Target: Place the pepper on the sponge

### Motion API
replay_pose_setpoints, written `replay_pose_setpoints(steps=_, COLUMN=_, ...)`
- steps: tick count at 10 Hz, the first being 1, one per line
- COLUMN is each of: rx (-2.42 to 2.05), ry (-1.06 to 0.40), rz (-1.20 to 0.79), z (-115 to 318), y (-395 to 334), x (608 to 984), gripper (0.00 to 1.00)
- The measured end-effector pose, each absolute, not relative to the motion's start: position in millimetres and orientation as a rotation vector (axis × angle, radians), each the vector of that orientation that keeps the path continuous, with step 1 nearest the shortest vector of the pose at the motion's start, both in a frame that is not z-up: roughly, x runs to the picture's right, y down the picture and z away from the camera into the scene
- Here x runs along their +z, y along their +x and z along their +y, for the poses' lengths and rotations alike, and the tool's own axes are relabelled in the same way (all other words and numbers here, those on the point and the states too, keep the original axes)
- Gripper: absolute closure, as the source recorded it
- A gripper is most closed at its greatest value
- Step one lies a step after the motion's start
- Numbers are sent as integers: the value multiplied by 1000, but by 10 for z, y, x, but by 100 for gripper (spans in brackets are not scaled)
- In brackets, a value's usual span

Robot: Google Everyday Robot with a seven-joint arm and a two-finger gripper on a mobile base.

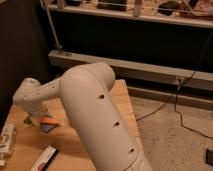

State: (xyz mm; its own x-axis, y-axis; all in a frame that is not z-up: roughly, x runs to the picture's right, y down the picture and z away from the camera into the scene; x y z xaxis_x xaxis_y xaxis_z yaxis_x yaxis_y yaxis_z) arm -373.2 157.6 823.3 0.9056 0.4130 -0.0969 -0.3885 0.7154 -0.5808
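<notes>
The pepper [50,121] is a slim orange piece lying on the wooden table [100,150], left of the big white arm. It rests on or right against a small bluish pad, the sponge [46,128], which is mostly in shadow. My gripper [32,120] hangs below the white wrist [29,95], just left of the pepper and low over the table. I cannot make out whether it touches the pepper.
A white packet [6,144] lies at the table's left edge. A flat dark-and-white bar [44,160] lies near the front edge. My own arm [100,110] covers the middle of the table. A metal rail [125,67] and a floor cable [170,100] are behind and to the right.
</notes>
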Motion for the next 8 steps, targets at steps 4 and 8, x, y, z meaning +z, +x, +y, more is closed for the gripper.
replay_pose_setpoints(steps=4, rx=398, ry=-612, rz=-44, z=1429, y=-3747, x=8158, gripper=20)
replay_pose_setpoints(steps=8, rx=453, ry=-546, rz=-29, z=833, y=-3648, x=7917, gripper=20)
